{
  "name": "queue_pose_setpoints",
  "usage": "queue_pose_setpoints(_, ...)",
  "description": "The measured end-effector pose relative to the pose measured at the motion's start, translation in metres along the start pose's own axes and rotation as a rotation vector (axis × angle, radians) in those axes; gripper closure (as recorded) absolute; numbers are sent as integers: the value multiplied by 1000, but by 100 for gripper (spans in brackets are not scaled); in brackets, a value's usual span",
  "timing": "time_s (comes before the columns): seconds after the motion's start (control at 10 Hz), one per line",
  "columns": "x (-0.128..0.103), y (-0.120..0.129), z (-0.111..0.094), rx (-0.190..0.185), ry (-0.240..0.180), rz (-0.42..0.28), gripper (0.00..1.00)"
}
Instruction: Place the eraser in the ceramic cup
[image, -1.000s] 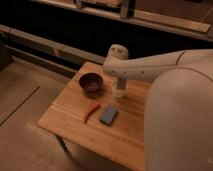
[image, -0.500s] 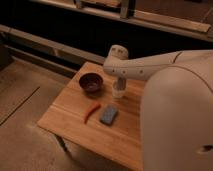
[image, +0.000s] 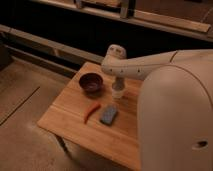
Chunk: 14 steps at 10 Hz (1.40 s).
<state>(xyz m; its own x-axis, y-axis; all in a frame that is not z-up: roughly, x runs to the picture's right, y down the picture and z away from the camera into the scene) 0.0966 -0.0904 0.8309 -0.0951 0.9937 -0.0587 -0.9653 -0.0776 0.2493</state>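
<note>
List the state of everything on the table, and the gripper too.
Eraser: lying flat on the table, not in the cup.
Cup: upright, its inside hidden under the arm.
Bowl: upright, nothing visible inside.
Red pepper: lying flat beside the eraser, apart from it.
Gripper: pointing down just above the cup, away from the eraser.

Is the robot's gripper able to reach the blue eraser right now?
Probably yes. The gripper hangs just over the ceramic cup, and the eraser lies uncovered on the table, just nearer the camera. The thin red thing lies beside it, not in between.
</note>
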Motion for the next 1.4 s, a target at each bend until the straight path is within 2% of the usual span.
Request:
queue_pose_setpoints(0.2, 3, 7, -1, -11, 5, -10, 94)
queue_pose_setpoints(0.4, 4, 13, -3, -23, 7, -16, 72)
queue_pose_setpoints(0.6, 3, 12, -5, -21, 5, -17, 57)
queue_pose_setpoints(1.4, 3, 12, -4, -21, 5, -15, 57)
